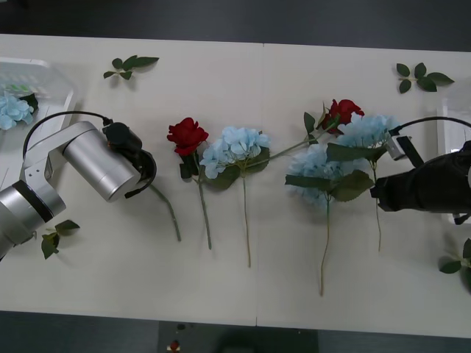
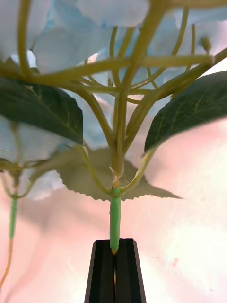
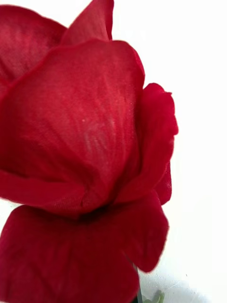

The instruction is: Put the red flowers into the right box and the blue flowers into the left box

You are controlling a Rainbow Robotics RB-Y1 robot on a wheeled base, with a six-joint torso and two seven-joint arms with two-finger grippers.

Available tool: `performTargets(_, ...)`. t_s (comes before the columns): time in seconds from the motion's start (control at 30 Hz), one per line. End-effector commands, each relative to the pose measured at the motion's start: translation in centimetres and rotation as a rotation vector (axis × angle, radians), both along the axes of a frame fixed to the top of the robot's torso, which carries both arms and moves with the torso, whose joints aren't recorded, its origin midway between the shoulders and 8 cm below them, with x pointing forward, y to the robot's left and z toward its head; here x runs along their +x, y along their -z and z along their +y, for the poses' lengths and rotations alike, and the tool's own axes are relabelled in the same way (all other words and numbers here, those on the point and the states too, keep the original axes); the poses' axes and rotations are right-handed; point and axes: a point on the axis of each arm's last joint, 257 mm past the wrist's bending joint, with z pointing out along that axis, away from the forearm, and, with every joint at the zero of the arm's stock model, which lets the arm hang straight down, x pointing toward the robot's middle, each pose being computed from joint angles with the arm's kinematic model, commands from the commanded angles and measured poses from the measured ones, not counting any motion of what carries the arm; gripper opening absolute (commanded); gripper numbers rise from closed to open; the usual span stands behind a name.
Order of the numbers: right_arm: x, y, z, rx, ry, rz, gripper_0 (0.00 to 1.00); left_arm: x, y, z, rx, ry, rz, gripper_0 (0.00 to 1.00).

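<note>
The right pincer was clenched on the green stem of a blue hydrangea, its black fingers pressed together with the upper stem pinched between them; the pale bloom and broad leaves rose directly beyond the fingertips. In the front view that pincer sat at the right side of the tabletop, touching the rightmost of the blue flowers, with the right box just behind the arm at the edge.

The left pincer was low over the tabletop near a bare stem; a red rose bloom pressed close against its wrist camera, and its fingers were clenched.

More red flowers lay on the tabletop: one just beside the left pincer, another farther right, touching the blue cluster. Two other hydrangeas lay between the arms. The left box held one blue bloom at the far left.
</note>
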Motion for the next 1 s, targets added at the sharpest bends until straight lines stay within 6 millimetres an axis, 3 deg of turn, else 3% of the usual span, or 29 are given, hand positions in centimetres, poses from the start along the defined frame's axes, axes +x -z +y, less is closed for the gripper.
performTargets(0.03,0.2,-4.4,-1.2,-0.013,-0.039,-0.069,0.00,0.9,-1.7,1.0,0.045,0.024,-0.028,0.00)
performTargets(0.23,-1.1,-8.6,-1.3,0.050,-0.074,-0.091,0.00,1.2,-5.9,2.4,0.084,0.061,-0.080,0.00)
performTargets(0.43,-2.1,-11.4,-1.1,0.141,-0.100,-0.105,0.00,1.0,-11.5,1.2,0.061,0.179,-0.136,0.00)
performTargets(0.6,-1.8,-11.7,-2.1,0.117,-0.077,-0.112,0.00,1.0,-16.1,-1.0,0.034,0.282,-0.200,0.00)
performTargets(0.63,-1.7,-11.5,-2.6,0.103,-0.064,-0.110,0.20,0.8,-17.2,-1.6,0.025,0.309,-0.214,0.00)
performTargets(0.67,-1.5,-11.3,-2.9,0.086,-0.055,-0.108,0.80,0.8,-18.1,-2.2,0.015,0.330,-0.229,0.00)
performTargets(0.7,-1.5,-11.2,-3.2,0.079,-0.048,-0.107,1.00,0.6,-18.5,-2.6,0.008,0.342,-0.234,0.00)
performTargets(0.87,-1.3,-11.0,-3.9,0.062,-0.021,-0.102,1.00,-0.5,-21.6,-3.9,-0.054,0.381,-0.299,0.00)
performTargets(1.0,-1.3,-11.5,-3.4,0.092,-0.026,-0.105,1.00,-1.1,-22.3,-4.2,-0.055,0.413,-0.311,0.00)
